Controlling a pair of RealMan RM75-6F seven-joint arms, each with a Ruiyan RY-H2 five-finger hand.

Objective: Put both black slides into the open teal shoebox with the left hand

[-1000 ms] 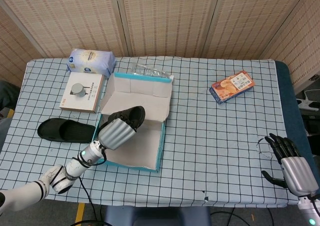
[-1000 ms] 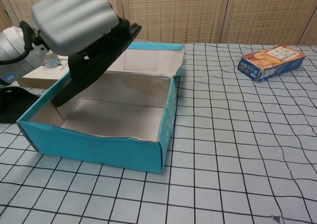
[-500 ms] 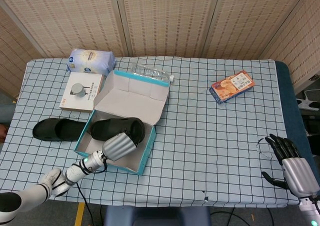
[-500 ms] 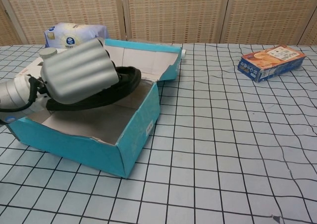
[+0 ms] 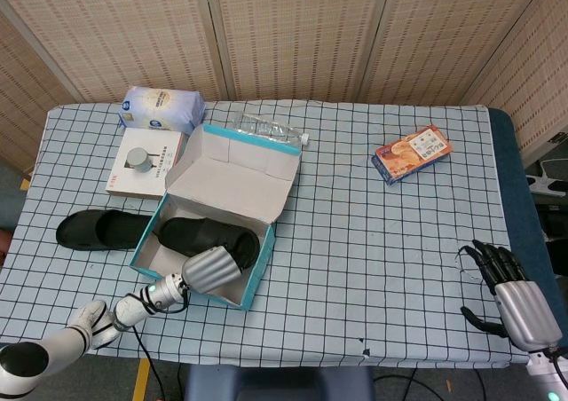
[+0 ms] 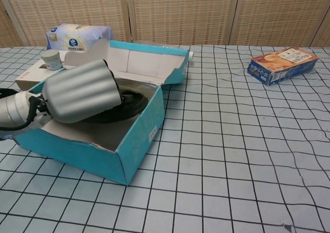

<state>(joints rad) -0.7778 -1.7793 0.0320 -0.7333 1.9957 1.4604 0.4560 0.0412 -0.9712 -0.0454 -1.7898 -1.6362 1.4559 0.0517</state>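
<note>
The second black slide (image 5: 96,231) is lying on the checked table (image 5: 373,259), well off to the left of the left hand's fingers, just outside the box wall. The left hand (image 5: 211,268) is reaching over the near edge of the teal shoebox (image 5: 253,272), its ribbed back turned up, and its fingers are curling down around the first black slide (image 6: 129,101), gripping it inside the box. Compared with half a second ago, the hand is sitting lower and the slide is now lying flatter on the box floor rather than riding above the rim; the box itself is sitting almost where it was. Far right, the right hand (image 5: 515,296) is resting near the table's edge, fingers spread apart and holding nothing, unchanged from before.
</note>
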